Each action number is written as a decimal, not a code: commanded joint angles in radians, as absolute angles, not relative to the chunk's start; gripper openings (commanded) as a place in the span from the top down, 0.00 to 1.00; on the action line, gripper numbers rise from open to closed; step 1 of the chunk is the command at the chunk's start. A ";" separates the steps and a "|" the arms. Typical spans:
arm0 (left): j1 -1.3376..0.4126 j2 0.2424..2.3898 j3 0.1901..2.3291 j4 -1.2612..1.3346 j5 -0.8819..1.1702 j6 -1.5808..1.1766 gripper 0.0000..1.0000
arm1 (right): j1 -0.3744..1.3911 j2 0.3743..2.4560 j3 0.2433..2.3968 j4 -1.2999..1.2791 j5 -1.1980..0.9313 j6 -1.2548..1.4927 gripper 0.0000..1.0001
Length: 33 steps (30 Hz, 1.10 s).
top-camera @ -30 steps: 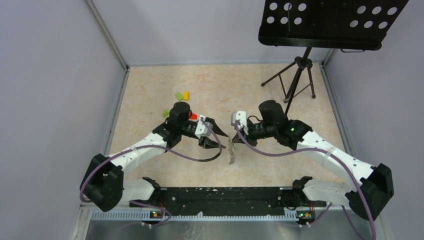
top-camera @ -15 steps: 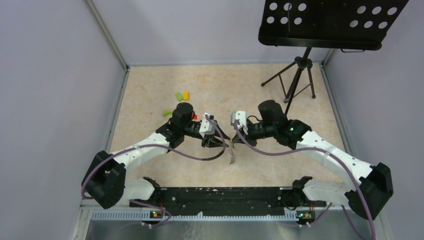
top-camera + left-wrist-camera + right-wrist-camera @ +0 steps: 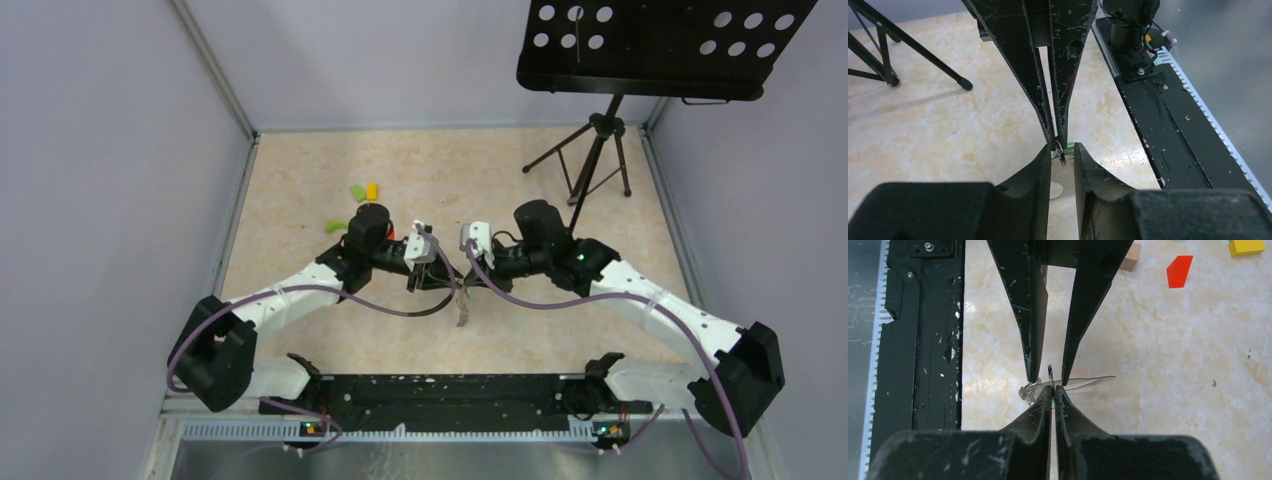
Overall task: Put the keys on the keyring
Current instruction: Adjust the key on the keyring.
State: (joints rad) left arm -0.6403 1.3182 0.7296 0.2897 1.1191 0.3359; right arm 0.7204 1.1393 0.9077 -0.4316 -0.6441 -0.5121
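from above, the two arms reach in over the middle of the marbled worktop, and the left claw and right claw meet tip to tip; the keys trail from that meeting point toward the near edge, too small to count. a green block and a yellow block lie side by side well behind the left arm, and a black tripod stands at the far right. in the left wrist view, the left claw's own fingers stand a little apart, a narrow gap between them; the right claw's fingers come down from the top, pressed together, and a small bit of toothed metal with a speck of green sits where the tips meet, above the worktop. the black base rail runs along the right. in the right wrist view, the right claw's fingers are pinched on the bunch, a sliver of green between the pads, though which piece they grip i cannot tell for sure. the keyring stands edge-on between the left claw's spread fingertips, touching neither; one key points right, and a small tangle of metal sits to the left. a red block and a tan block lie beyond.
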 commanded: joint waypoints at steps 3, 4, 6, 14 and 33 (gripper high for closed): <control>-0.649 1.325 0.772 0.324 1.108 0.319 0.77 | 0.730 1.134 0.916 -0.377 -0.650 -0.505 1.00; -0.649 1.325 0.773 0.325 1.107 0.319 0.77 | 0.730 1.134 0.916 -0.376 -0.649 -0.503 1.00; -0.649 1.327 0.777 0.325 1.107 0.316 0.78 | 0.730 1.135 0.914 -0.377 -0.647 -0.504 1.00; -0.650 1.332 0.778 0.305 1.105 0.341 0.89 | 0.729 1.135 0.919 -0.374 -0.646 -0.492 1.00; -0.651 1.327 0.812 0.242 1.087 0.379 1.00 | 0.709 1.107 0.916 -0.334 -0.604 -0.443 0.95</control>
